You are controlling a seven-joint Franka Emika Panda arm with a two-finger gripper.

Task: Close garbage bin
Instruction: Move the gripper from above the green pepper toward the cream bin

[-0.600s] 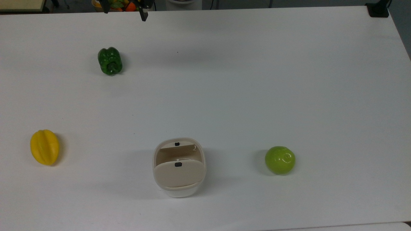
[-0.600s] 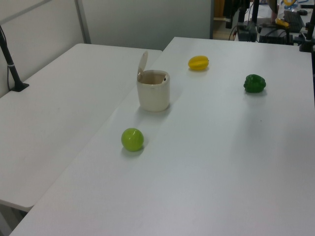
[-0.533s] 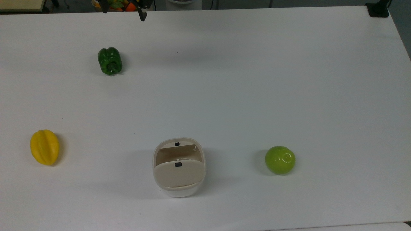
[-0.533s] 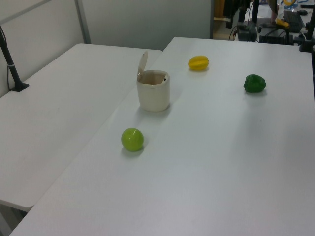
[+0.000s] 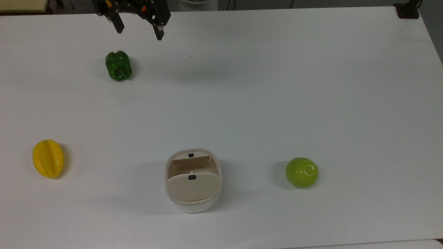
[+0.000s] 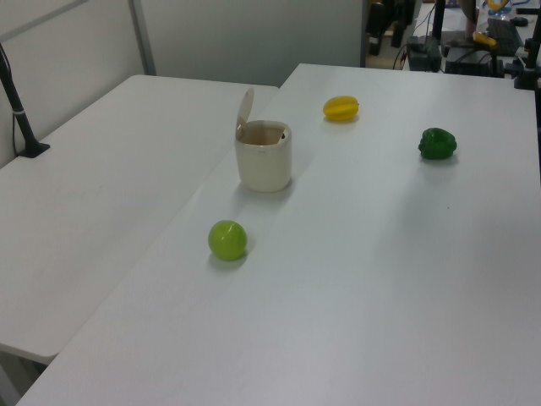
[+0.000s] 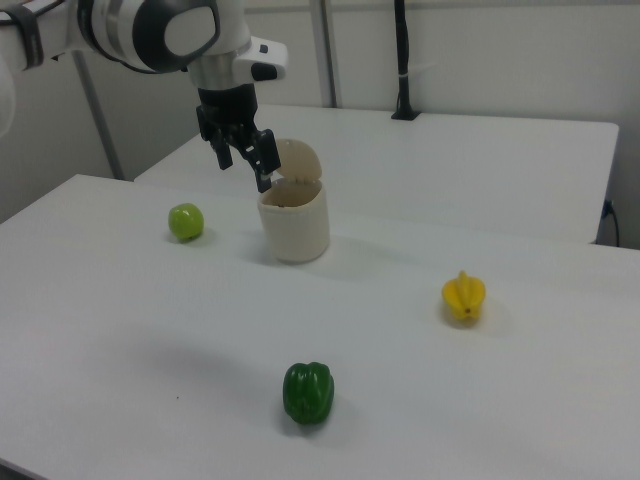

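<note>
The gripper (image 5: 139, 31) hangs in the air with its two dark fingers (image 5: 159, 34) spread wide apart, holding nothing and touching nothing. In the top view it sits at the far edge of the white table (image 5: 277, 86), well apart from the garbage bin (image 5: 192, 180) and just beyond the green bell pepper (image 5: 118, 65). In the right view the gripper (image 7: 243, 152) hangs from the white arm (image 7: 150, 32) with its fingertips pointing down.

The garbage bin (image 7: 294, 220) stands upright near the table's near edge in the top view, its beige lid (image 5: 192, 186) raised on its hinge and standing up, the mouth open. A small black tab (image 5: 192, 177) shows on the lid. From the bin, the green apple (image 5: 301, 172) lies to the top view's right and the yellow starfruit (image 5: 48, 158) well off to the top view's left, both apart from it. The pepper lies far from the bin, toward the gripper. Bare tabletop stretches between the bin and the gripper, and all around the bin. In the left view the bin (image 6: 264, 156) sits close to the table's edge, beside a second white table (image 6: 101, 186).
</note>
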